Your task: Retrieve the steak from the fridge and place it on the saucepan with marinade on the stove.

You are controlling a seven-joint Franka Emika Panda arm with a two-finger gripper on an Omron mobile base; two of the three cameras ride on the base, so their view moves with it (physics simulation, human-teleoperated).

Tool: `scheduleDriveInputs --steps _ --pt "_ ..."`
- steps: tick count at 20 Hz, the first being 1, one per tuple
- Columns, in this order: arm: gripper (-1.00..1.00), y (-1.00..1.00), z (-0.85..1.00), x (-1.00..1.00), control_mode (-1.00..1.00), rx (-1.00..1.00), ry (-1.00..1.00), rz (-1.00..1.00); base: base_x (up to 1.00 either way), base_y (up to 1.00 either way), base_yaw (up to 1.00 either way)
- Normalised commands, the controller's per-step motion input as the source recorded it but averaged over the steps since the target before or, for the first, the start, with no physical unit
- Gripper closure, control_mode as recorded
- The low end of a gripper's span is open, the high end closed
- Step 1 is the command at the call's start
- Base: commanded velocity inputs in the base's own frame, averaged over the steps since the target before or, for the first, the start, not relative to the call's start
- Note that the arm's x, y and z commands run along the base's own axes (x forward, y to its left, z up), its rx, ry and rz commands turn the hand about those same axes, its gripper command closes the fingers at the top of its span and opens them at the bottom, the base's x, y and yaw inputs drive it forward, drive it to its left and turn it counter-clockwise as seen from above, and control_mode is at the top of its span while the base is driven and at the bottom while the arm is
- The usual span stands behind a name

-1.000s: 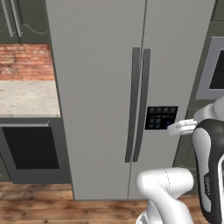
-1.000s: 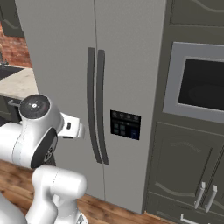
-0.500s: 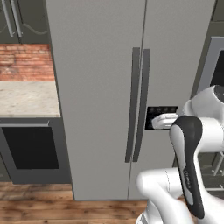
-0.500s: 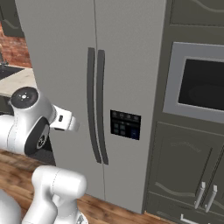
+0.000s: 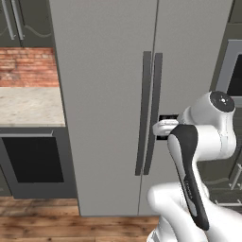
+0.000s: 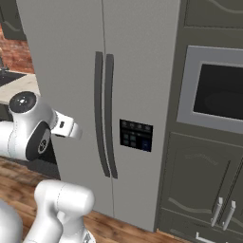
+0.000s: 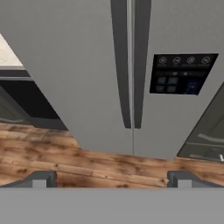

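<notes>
The fridge (image 5: 108, 94) is seen head-on with both doors shut, its two long dark handles (image 5: 149, 113) standing side by side along the middle seam and reaching down past the doors' mid-height. The dark dispenser panel (image 6: 136, 135) is set into the door on the far side of the handles from the brick wall, just beside their lower halves. The gripper (image 7: 111, 179) is held in front of the fridge, apart from it, at about the height of the dispenser panel; in the hand view its two fingertips (image 7: 41, 179) are seen well apart at the bottom edge, so the jaws are released and nothing is held between them. In the left base view the white wrist is seen just beside the lower part of the handles, partly covering the panel. To one side of the fridge a pale stone worktop (image 5: 28, 106) is seen below a red brick wall (image 5: 28, 66), with a dark oven front (image 5: 33, 165) under it. On the fridge's other side dark cabinets (image 6: 199, 190) surround a built-in steel-framed microwave (image 6: 211, 90). A wooden floor (image 7: 65, 157) runs along the foot of the fridge. With the doors closed, what the fridge contains cannot be told.
</notes>
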Motion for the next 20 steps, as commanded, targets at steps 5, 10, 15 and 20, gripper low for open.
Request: scheduleDriveInputs --steps 5,10,15,20 --pt "-1.0 0.14 -0.03 0.32 -1.0 0.0 0.0 -0.04 0.0 0.0 0.0" --pt "-1.0 0.03 -0.09 0.34 -1.0 0.0 0.0 -0.01 0.0 0.0 0.0" --pt "-1.0 0.05 -0.17 0.46 -1.0 0.0 -0.01 -0.03 0.0 0.0 0.0" --pt "-1.0 0.0 -0.22 0.36 -1.0 0.0 -0.03 -0.01 0.0 0.0 0.0"
